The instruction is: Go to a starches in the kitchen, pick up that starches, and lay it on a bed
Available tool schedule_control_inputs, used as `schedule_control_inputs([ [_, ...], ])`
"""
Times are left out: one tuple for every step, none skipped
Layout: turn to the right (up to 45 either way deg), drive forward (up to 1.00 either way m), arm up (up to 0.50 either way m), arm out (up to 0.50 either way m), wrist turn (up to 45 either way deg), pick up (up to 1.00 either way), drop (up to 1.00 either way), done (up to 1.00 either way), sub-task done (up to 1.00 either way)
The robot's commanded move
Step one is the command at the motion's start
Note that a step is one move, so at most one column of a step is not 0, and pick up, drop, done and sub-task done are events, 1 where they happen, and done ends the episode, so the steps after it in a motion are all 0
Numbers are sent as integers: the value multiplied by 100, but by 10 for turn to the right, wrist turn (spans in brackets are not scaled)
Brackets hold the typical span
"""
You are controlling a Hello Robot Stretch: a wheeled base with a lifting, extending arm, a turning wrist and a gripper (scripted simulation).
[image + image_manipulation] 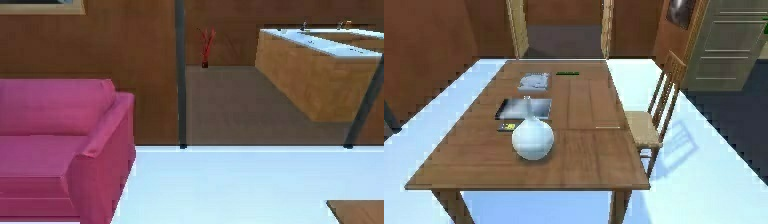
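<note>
State of pincer: cannot tell; place of starches: cannot tell. Arm side view: white round narrow-necked vase [532,138] upright on brown wooden plank table [589,150], contents hidden; dark flat rectangular slab [517,107] just behind vase; pale grey lump [534,80] farther back; wooden slat-back chair [642,128] at table's right side. Forward view: pink cushioned sofa [60,145] at left; wood-sided white-topped kitchen counter [310,75] far right; small dark pot [206,63] holding red stems [207,42] by wooden wall.

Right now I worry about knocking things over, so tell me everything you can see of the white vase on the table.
The vase is white, smooth and glossy, like glazed ceramic: a round belly, a narrow neck, a small flared lip. It stands upright on the wooden table, toward the arm side view's lower left, just before a dark flat thing.
</note>
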Motion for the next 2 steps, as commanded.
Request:
schedule_control_inputs([
  [0,90,0,0,0,0,0,0,0],
  [360,0,0,0,0,0,0,0,0],
])
